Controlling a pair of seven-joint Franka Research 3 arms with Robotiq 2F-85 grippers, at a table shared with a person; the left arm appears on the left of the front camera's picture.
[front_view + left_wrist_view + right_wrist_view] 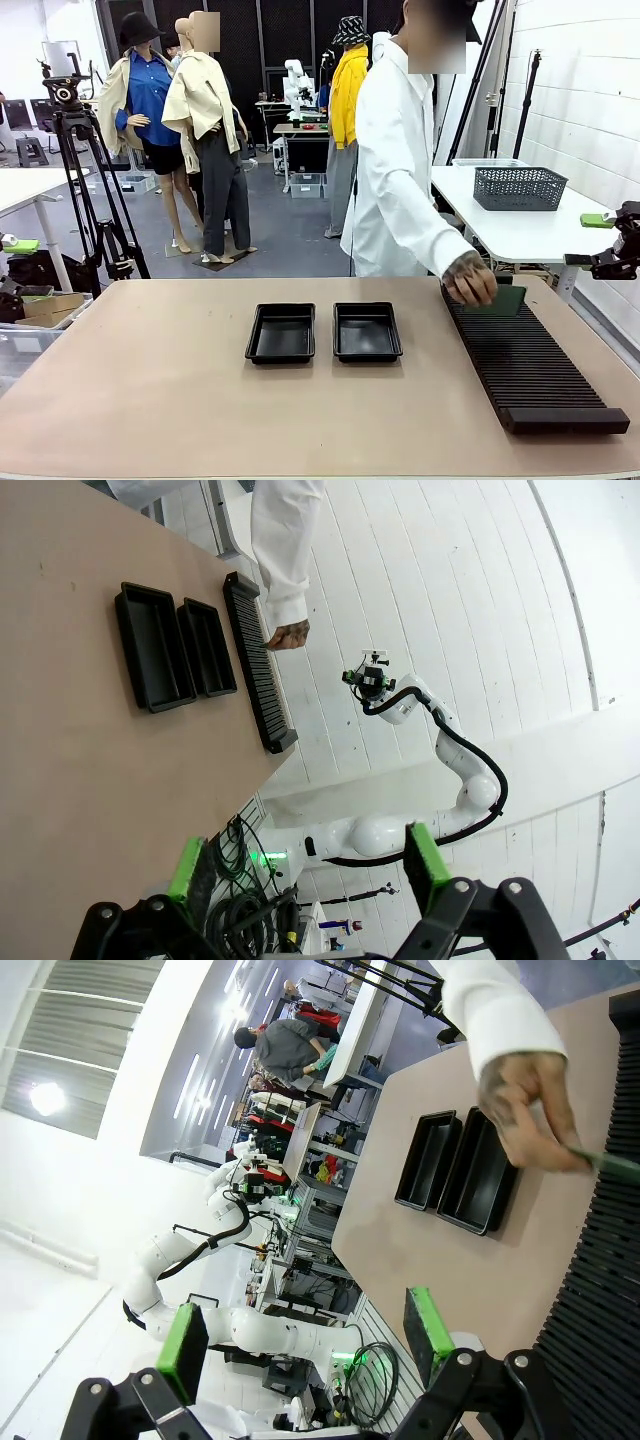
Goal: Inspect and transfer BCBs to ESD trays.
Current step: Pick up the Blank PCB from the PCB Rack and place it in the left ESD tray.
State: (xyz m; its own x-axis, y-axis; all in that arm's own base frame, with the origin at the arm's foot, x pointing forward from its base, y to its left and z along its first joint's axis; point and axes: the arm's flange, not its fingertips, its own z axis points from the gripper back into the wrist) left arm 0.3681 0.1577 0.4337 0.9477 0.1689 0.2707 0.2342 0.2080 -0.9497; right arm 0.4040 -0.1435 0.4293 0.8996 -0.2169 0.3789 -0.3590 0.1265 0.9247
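Two black ESD trays (283,333) (367,331) lie side by side at mid-table, both with bare floors. A person in a white coat reaches over the far end of the long black ribbed rack (530,365). The person's hand (470,280) pinches a green BCB (503,301) there, also seen edge-on as the BCB (612,1164) in the right wrist view. My right gripper (585,240) hangs open off the table's right side, its pads (425,1325) far apart. My left gripper (305,865) is open too, high above the table, holding nothing.
The trays (155,645) (207,645) and rack (258,665) lie far from the left wrist camera. A white table with a grey basket (520,187) stands behind at right. A tripod (90,190) stands at back left. Bare tabletop (150,380) spreads left of the trays.
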